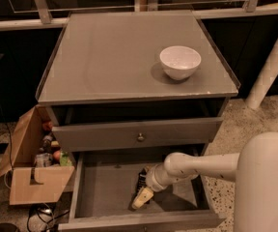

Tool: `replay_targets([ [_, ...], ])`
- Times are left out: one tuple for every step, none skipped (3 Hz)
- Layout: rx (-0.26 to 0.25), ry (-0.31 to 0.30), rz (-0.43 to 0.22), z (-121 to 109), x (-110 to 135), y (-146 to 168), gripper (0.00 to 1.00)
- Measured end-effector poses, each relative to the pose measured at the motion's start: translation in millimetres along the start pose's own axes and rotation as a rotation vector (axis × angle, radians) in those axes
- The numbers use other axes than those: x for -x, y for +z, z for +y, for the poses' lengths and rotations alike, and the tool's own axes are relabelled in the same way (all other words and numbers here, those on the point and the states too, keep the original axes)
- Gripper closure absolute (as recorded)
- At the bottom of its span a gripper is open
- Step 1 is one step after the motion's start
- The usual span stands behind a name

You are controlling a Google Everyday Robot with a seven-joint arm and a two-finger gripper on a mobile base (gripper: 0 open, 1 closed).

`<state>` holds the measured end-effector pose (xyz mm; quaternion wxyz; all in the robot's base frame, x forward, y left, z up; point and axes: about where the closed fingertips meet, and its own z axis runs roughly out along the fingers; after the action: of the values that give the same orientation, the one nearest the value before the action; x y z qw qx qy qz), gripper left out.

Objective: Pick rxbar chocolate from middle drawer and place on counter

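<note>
The grey surface (110,57) is smooth, flat and squarish with a thin raised rim. It carries one round, glossy white bowl (180,62) near its right edge. Below it, one plain drawer front (105,138) has a single small round metal knob (140,137). The middle drawer (105,190), a shallow grey tray with thin walls, stands open. The end effector (143,197), cream-tipped on a rounded white arm, is inside near the drawer's front edge. It is open and holds nothing. One rxbar chocolate (141,180), dark and flat, lies just beside it in the drawer. One cardboard box (33,182) sits on the speckled floor (255,120).
</note>
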<state>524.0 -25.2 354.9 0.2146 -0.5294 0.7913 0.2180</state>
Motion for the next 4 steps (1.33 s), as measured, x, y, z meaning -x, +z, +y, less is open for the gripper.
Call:
replay_targets([
  [0.0,0.0,0.0,0.0,0.0,0.0,0.17],
  [0.0,0.0,0.0,0.1,0.0,0.1,0.41],
  [0.0,0.0,0.0,0.1,0.0,0.1,0.72],
  [0.0,0.0,0.0,0.1,0.0,0.1,0.95],
])
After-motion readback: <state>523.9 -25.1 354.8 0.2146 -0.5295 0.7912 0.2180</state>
